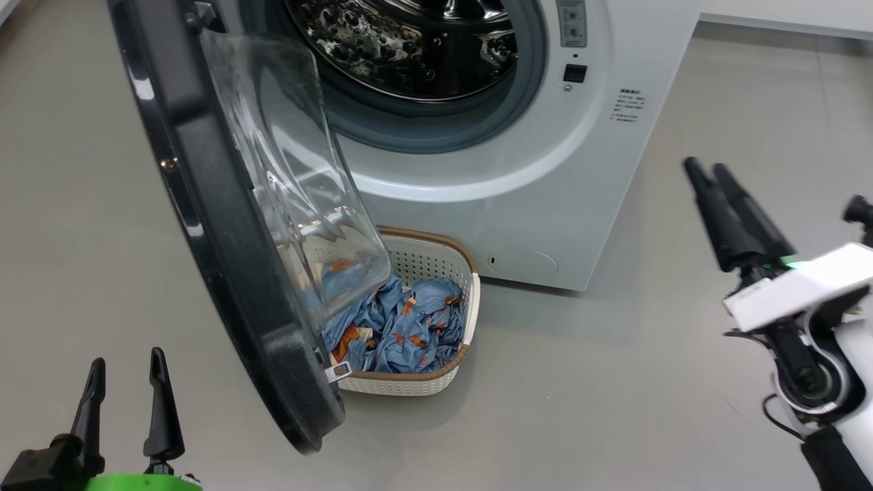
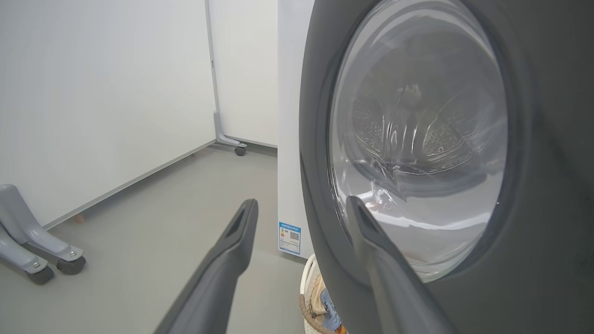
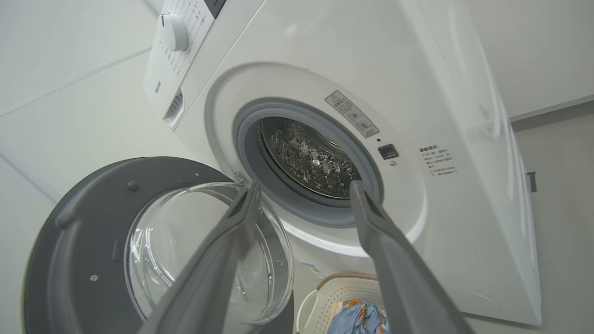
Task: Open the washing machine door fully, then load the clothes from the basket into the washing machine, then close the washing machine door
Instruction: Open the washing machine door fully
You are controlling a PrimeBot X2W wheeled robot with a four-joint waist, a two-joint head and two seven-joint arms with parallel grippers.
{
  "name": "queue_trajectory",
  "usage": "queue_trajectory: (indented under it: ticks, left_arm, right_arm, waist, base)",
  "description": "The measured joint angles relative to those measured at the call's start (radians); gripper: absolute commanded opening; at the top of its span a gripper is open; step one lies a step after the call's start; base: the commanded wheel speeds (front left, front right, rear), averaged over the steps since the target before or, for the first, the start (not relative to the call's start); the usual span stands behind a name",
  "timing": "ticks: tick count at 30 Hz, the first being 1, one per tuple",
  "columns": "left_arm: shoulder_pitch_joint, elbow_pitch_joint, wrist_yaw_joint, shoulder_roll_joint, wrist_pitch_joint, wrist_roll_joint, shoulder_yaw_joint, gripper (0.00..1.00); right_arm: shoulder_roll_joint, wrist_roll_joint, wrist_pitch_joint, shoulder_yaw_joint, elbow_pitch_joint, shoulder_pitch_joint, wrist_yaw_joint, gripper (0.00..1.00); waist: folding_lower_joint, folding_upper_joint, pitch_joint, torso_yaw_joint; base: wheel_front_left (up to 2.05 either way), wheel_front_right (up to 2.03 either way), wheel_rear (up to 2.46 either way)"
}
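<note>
Left jaws, apart and empty, hang beside the open door, right jaws likewise apart; clothes lie heaped in the basket before the machine, judged soft, light and limp, best pinched at a raised fold near the top.

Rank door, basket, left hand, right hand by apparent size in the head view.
1. door: largest by far, though it swings close to the camera.
2. basket: clearly smaller, partly hidden behind the door.
3. left hand and right hand: smallest. They look about alike, so I won't rank them.
</note>
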Motion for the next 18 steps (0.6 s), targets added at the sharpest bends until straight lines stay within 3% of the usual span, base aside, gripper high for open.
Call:
queue_trajectory:
  ticks: [6, 10, 18]
  left_arm:
    - [0.016, -0.002, 0.0, 0.0, 0.0, 0.012, 0.004, 1.0]
    - [0.019, -0.009, 0.0, 0.0, 0.0, 0.021, 0.015, 1.0]
    - [0.02, -0.022, 0.0, 0.0, 0.0, 0.028, 0.033, 1.0]
  right_arm:
    - [-0.101, -0.192, -0.184, -0.064, 0.051, 0.106, -0.002, 1.0]
    - [-0.135, -0.303, -0.225, -0.075, 0.08, 0.181, -0.044, 1.0]
    - [-0.107, -0.463, -0.206, -0.156, 0.092, 0.283, -0.132, 1.0]
  waist:
    - [0.0, 0.0, -0.009, -0.04]
    - [0.0, 0.0, -0.016, -0.055]
    - [0.0, 0.0, -0.015, -0.079]
  base:
    - [0.0, 0.0, 0.0]
    - [0.0, 0.0, 0.0]
    - [0.0, 0.0, 0.0]
